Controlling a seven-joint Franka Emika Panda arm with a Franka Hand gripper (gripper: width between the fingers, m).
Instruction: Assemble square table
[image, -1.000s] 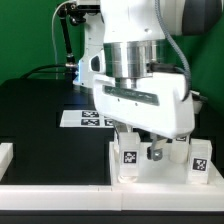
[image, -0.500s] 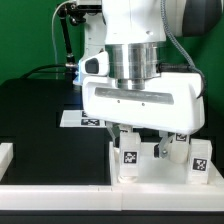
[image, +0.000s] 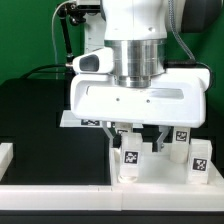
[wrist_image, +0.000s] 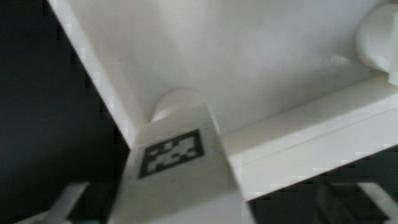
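Note:
The square table's white slab (image: 150, 178) lies at the front, on the exterior view's right, and fills much of the wrist view (wrist_image: 231, 70) with a round corner socket (wrist_image: 381, 52) at its edge. Four tag-marked leg blocks stand on it: one (image: 130, 155) under my hand, one just behind it, two more (image: 182, 137) (image: 200, 160) further to the exterior view's right. My gripper (image: 138, 138) hangs low over the first block. In the wrist view that leg (wrist_image: 178, 165) runs between my gripper's (wrist_image: 205, 212) fingers (wrist_image: 66, 205), with dark gaps on both sides. The jaws are open around it.
The marker board (image: 88, 120) lies on the black table behind the slab. A white border bar (image: 60, 195) runs along the front edge, and another white piece (image: 5, 155) sits at the exterior view's left. My large white hand hides part of the marker board.
My hand has turned almost in place, still standing over the leftmost leg block. The blocks have not moved.

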